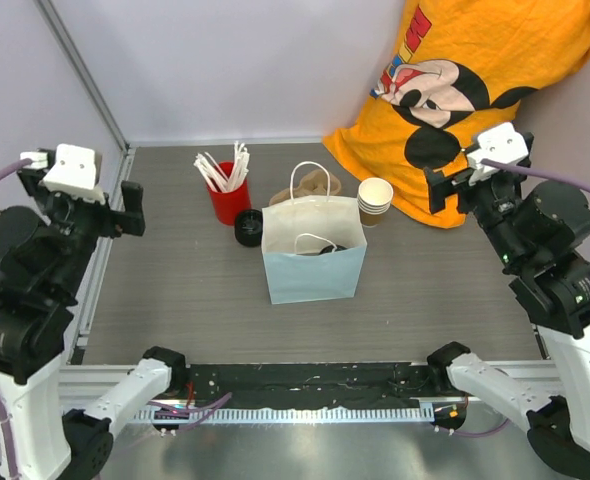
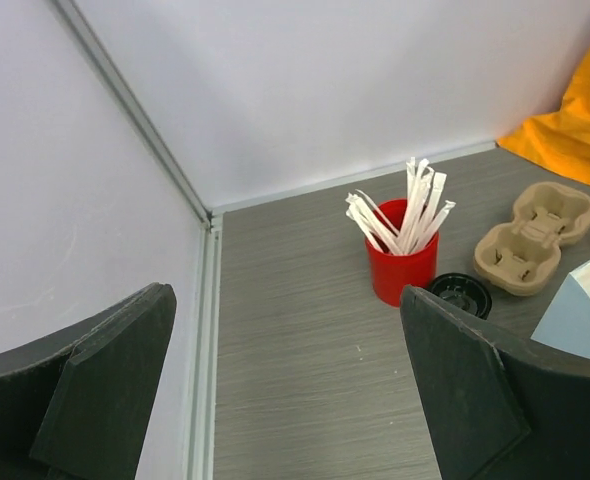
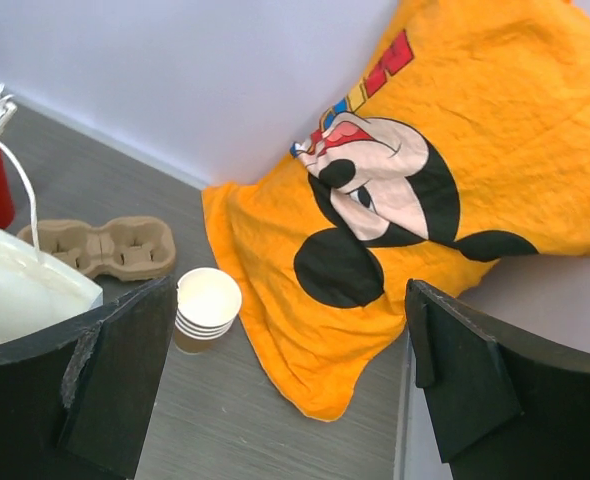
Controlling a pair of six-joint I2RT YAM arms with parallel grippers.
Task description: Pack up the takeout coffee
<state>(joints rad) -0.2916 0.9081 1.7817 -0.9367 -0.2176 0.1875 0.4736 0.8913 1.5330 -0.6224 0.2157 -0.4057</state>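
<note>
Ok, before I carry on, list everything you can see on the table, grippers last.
Paper bag: one, pale blue, white inside, standing open mid-table.
Paper cups: one nested stack, brown, white inside, right of the bag.
Red cup: one, holding white sticks, left of and behind the bag.
Lid: one seen, black, between the red cup and the bag.
Cup tray: one, brown pulp, behind the bag.
Shirt: one, orange with a cartoon mouse, far right corner.
Left gripper: open, holding nothing.
Right gripper: open, holding nothing.
</note>
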